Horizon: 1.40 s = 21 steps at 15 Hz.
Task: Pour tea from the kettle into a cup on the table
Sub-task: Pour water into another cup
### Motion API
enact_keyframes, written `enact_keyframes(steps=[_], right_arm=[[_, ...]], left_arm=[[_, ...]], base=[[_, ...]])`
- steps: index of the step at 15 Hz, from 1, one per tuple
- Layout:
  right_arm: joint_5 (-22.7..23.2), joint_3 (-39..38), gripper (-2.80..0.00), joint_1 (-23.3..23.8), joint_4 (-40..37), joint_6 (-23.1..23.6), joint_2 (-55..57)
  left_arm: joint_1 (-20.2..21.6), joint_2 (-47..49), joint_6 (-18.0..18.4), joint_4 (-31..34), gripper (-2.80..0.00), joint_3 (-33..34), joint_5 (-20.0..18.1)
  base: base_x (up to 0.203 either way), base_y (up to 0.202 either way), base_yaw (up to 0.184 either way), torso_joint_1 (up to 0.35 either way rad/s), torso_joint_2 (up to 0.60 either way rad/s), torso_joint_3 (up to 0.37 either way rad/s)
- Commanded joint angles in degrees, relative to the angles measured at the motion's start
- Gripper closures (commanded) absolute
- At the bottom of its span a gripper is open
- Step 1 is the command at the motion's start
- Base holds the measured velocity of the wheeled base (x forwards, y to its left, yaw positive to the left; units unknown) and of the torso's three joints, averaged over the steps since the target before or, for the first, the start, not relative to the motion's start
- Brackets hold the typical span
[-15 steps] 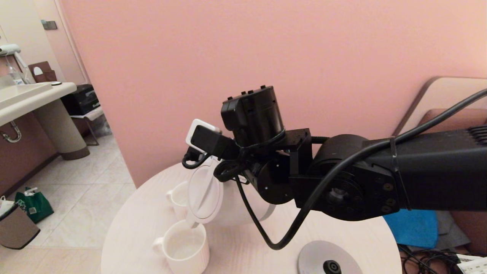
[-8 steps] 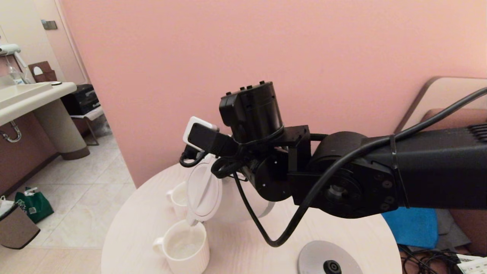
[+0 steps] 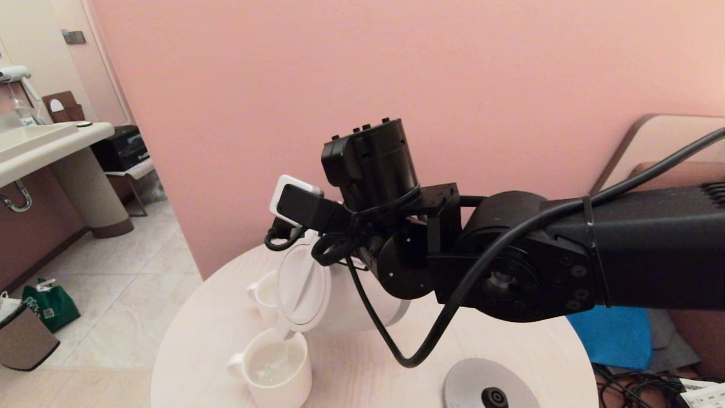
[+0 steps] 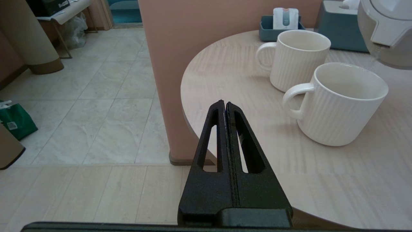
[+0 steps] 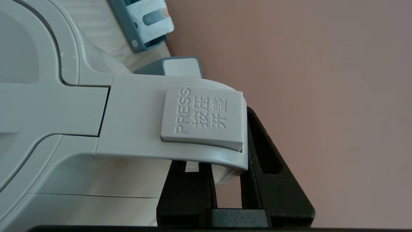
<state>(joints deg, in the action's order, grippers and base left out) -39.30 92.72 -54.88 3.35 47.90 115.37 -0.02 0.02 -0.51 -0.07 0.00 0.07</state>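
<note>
The white kettle (image 3: pixel 303 289) hangs tilted over the round table (image 3: pixel 362 374), its spout down over the near cup (image 3: pixel 276 362). A thin stream runs into that cup, which holds pale liquid. My right gripper (image 5: pixel 225 167) is shut on the kettle's handle (image 5: pixel 145 129), just below the PRESS button. In the head view my right wrist hides the handle. A second, similar mug (image 3: pixel 263 294) stands just behind the first. My left gripper (image 4: pixel 224 103) is shut on nothing, parked off the table's left edge, with the near cup (image 4: pixel 344 109) and the kettle's spout (image 4: pixel 386 25) ahead of it.
The kettle's grey base disc (image 3: pixel 490 388) lies at the table's front right. A teal tray of sachets (image 4: pixel 280 24) and a teal box (image 4: pixel 338 25) stand at the back by the pink wall (image 4: pixel 193 48). The table's edge curves near the cups.
My right wrist has risen a little, tipping the kettle slightly further. The liquid in the near cup has risen.
</note>
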Motion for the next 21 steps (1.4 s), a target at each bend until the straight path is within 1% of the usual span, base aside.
enact_keyframes(steps=[1, 14, 21], right_arm=[[-0.3, 0.1, 0.00, -0.1, 0.1, 0.4, -0.1], [-1.1, -0.3, 0.00, -0.5, -0.7, 0.7, 0.2], [-1.9, -0.3, 0.00, -1.5, -0.7, 1.3, 1.3]], left_arm=[[0.0, 0.0, 0.0, 0.0, 0.00, 0.0, 0.0], [0.0, 0.0, 0.0, 0.0, 0.00, 0.0, 0.0], [0.0, 0.0, 0.0, 0.0, 0.00, 0.0, 0.0]], base=[[0.000, 0.000, 0.000, 0.000, 0.00, 0.000], [0.000, 0.000, 0.000, 0.000, 0.00, 0.000], [0.000, 0.000, 0.000, 0.000, 0.00, 0.000]])
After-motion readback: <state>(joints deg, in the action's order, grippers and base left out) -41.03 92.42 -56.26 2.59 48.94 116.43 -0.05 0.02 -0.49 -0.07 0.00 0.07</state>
